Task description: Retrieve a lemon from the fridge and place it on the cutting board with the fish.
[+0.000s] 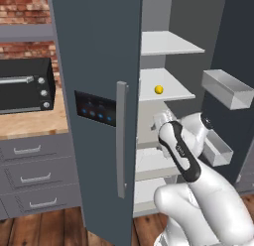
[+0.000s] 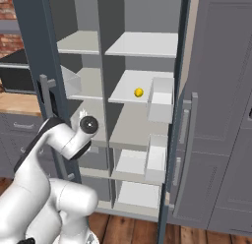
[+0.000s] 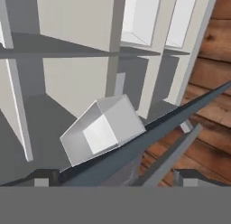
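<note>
The fridge stands with both doors swung wide, its light grey shelves showing. On a middle shelf lies the lemon, small and bright yellow, also seen in the right base view as the lemon. My arm reaches into the fridge opening below and in front of that shelf. My gripper is open with nothing between its dark fingertips. It looks down past a door bin toward lower shelves and the wooden floor. The cutting board and the fish are out of view.
The open left door with its long handle stands close on my left, and the right door carries clear bins. A black countertop oven sits on a wooden counter over grey drawers.
</note>
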### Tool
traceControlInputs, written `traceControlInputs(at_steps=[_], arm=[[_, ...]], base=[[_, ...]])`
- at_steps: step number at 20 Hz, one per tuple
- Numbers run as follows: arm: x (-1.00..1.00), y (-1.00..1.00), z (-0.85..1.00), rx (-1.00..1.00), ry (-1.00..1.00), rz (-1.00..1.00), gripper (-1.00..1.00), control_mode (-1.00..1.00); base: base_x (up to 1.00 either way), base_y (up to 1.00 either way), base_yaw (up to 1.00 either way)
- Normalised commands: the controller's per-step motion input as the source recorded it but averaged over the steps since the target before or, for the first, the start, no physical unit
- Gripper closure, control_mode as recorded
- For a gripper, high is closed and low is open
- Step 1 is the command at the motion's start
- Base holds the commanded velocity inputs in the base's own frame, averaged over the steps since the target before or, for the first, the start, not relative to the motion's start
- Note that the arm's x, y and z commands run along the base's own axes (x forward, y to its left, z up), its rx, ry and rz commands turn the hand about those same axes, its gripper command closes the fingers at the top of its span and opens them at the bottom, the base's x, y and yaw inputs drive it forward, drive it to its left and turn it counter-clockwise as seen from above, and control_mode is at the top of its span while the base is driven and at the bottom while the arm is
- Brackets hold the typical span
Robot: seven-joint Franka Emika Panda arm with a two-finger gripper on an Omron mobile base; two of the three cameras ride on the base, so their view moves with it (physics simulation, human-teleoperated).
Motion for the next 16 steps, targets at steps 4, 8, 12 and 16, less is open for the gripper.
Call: traceControlInputs(at_steps=[4, 8, 12, 16], arm=[[0.37, 0.47, -0.17, 0.00, 0.00, 0.12, -1.00, -1.00], [0.37, 0.26, -0.03, 0.00, 0.00, 0.16, -1.00, -1.00], [0.44, -0.01, 0.00, 0.00, 0.01, 0.14, -1.00, -1.00], [0.13, 0.01, 0.00, 0.00, 0.02, 0.12, -1.00, -1.00]], base=[[0.00, 0.00, 0.00], [0.00, 0.00, 0.00], [0.00, 0.00, 0.00], [0.00, 0.00, 0.00]])
